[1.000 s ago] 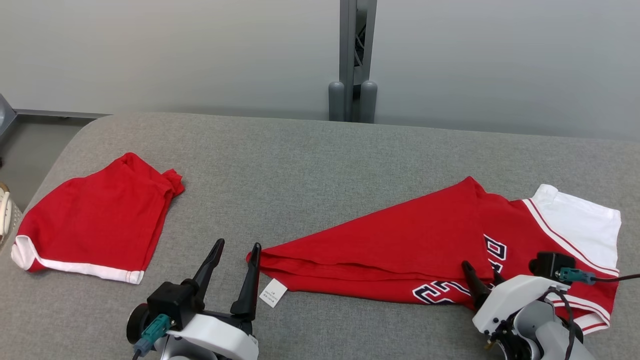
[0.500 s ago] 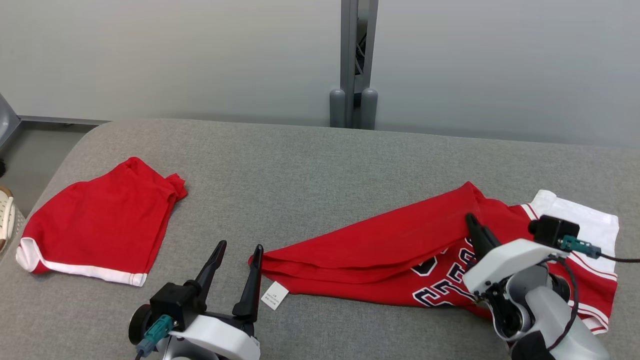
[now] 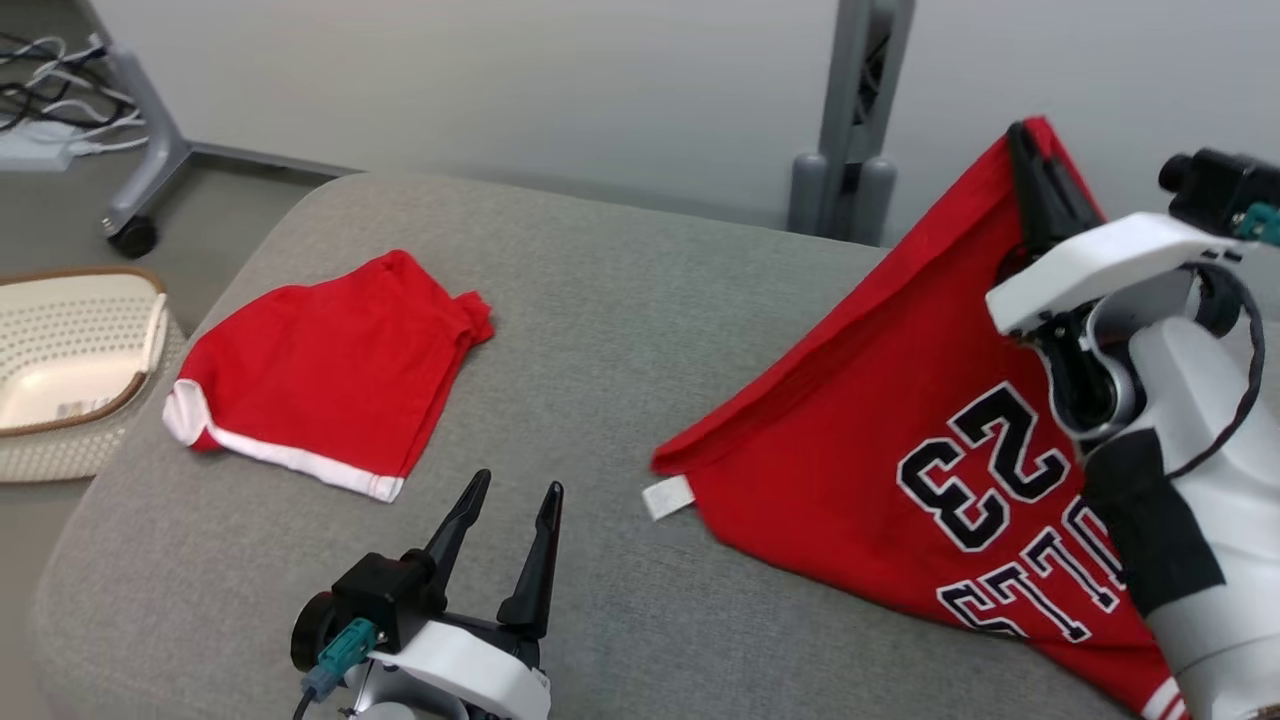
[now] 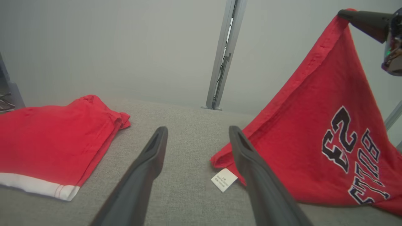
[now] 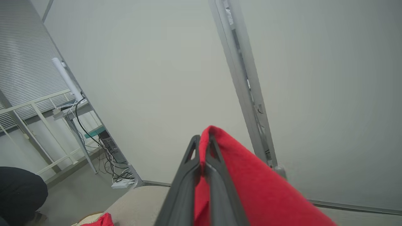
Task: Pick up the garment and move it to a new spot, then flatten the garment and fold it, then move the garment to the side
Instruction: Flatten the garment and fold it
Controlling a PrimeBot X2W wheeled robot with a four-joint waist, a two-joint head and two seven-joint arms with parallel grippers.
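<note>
Red jersey (image 3: pixel 860 400), dark white-edged lettering (image 3: pixel 985 480), grey table (image 3: pixel 620 300)

**A:** What is the garment (image 3: pixel 900 420) made of?

**B:** Matt knit cloth with a fine, slightly rough texture. The numerals on it look smoother and flatter. The small label (image 3: pixel 668 497) at its corner is smooth, either paper or thin fabric; I cannot tell which.

**A:** And the table (image 3: pixel 620 300)?

**B:** It is covered in coarse woven cloth, matt. The shorts (image 3: pixel 330 370) lying on it are soft matt cloth too.

**A:** The robot's parts?

**B:** The left end effector (image 3: pixel 517 485) and right end effector (image 3: pixel 1020 130) have dark matt plastic fingers. The arm casing (image 3: pixel 1100 255) is smooth plastic with a slight sheen.

**A:** Anything else?

**B:** The basket (image 3: pixel 60 460) is perforated plastic, and the post (image 3: pixel 855 90) is satin metal.
</note>
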